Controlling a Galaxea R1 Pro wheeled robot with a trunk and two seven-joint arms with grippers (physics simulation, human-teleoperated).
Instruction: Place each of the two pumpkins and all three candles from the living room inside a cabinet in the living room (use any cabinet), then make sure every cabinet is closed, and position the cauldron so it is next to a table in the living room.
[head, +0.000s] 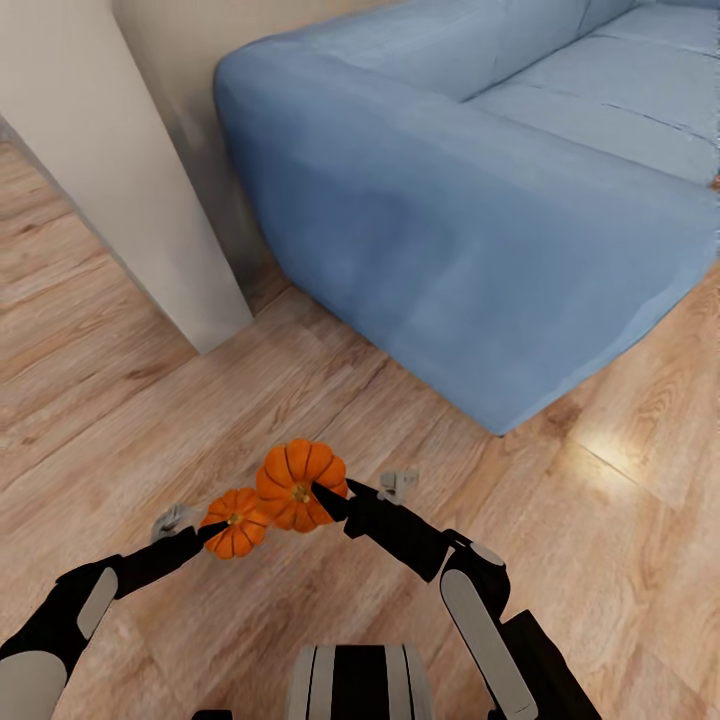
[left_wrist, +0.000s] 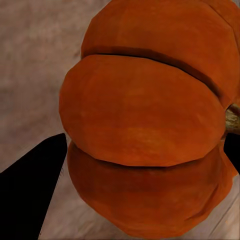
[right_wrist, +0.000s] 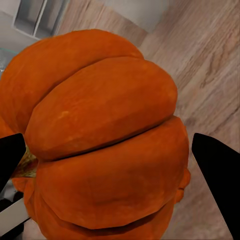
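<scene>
Two orange ribbed pumpkins hang side by side above the wooden floor, low in the head view. The smaller-looking pumpkin (head: 236, 522) sits in my left gripper (head: 218, 526), which is shut on it. The larger-looking pumpkin (head: 299, 483) is held in my right gripper (head: 325, 495), also shut on it. The two pumpkins touch or nearly touch. Up close, the left wrist view has its pumpkin (left_wrist: 150, 120) between dark fingers (left_wrist: 30, 185), and the right wrist view has its pumpkin (right_wrist: 105, 135) between black fingers (right_wrist: 217, 175). The candles, the cabinet and the cauldron are out of view.
A big blue sofa (head: 480, 200) stands ahead and to the right, its near corner about a metre off. A pale wall corner (head: 130, 180) juts out at the left, close to the sofa's arm. Wooden floor (head: 150, 420) lies between me and both.
</scene>
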